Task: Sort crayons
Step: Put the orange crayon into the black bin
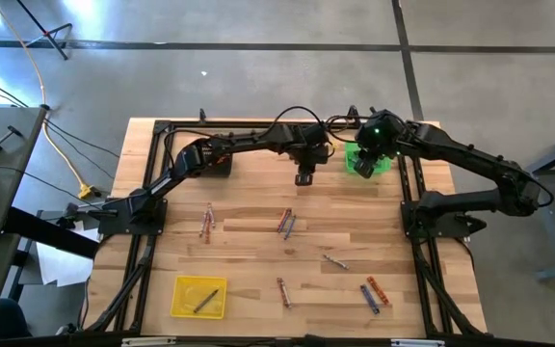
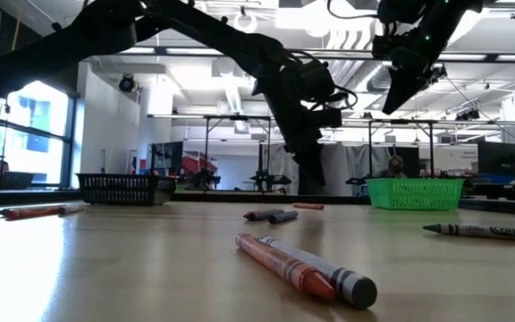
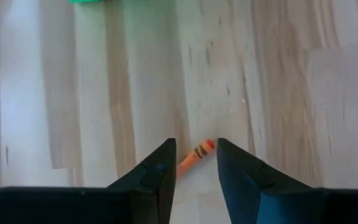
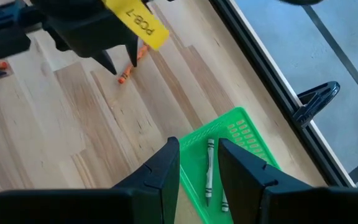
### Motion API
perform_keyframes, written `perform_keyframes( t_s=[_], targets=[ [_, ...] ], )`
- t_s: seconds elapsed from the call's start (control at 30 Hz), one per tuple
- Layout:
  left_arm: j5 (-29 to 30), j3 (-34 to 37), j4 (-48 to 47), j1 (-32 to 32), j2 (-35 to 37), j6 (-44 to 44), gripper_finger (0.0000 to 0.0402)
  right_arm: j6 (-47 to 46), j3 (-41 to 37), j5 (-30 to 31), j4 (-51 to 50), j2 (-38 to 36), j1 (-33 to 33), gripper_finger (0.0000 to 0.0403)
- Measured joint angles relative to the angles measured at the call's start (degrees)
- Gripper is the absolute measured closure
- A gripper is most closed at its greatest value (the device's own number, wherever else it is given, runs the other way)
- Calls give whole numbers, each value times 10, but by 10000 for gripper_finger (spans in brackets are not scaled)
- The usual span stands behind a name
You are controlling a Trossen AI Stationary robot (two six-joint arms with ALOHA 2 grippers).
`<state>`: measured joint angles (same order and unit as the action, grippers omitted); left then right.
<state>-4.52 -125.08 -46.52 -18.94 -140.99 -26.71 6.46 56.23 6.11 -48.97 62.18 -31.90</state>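
Nearest the low camera: two crayons side by side, one orange-red (image 2: 284, 264), one blue-grey (image 2: 329, 271), touching along their length on the wooden surface (image 2: 150, 268). Farther back, a red and blue pair (image 2: 271, 216), an orange one (image 2: 308, 207), a grey one (image 2: 485, 231) off to the right, more (image 2: 38, 211) at far left.

From above, crayons scattered over the middle and near part of the surface: pairs at (image 1: 206, 223) and (image 1: 285, 224), singles at (image 1: 334, 261) and (image 1: 282, 291), a cluster at (image 1: 374, 293). One dark stick lying in the yellow tray (image 1: 198, 297) near the front left.

Left claw (image 3: 194, 163) lowered over a lone orange crayon (image 3: 196, 154), fingers apart, straddling it, not yet closed on it.

Right claw (image 4: 199, 163) raised above the green basket (image 4: 244, 134) at the far right, fingers parted, empty. Two grey crayons (image 4: 209, 168) resting inside the basket. Black basket (image 2: 122, 188) at the far left edge.
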Motion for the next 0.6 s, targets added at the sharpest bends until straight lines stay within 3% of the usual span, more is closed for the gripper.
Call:
perform_keyframes(
  t_s=[0.3,0.6],
  targets=[
    [24,0,-25,2,0,-137,300,0,0,0,-14,0,0,300],
    [7,0,-16,-15,0,-171,300,0,0,0,-14,0,0,300]
  ],
)
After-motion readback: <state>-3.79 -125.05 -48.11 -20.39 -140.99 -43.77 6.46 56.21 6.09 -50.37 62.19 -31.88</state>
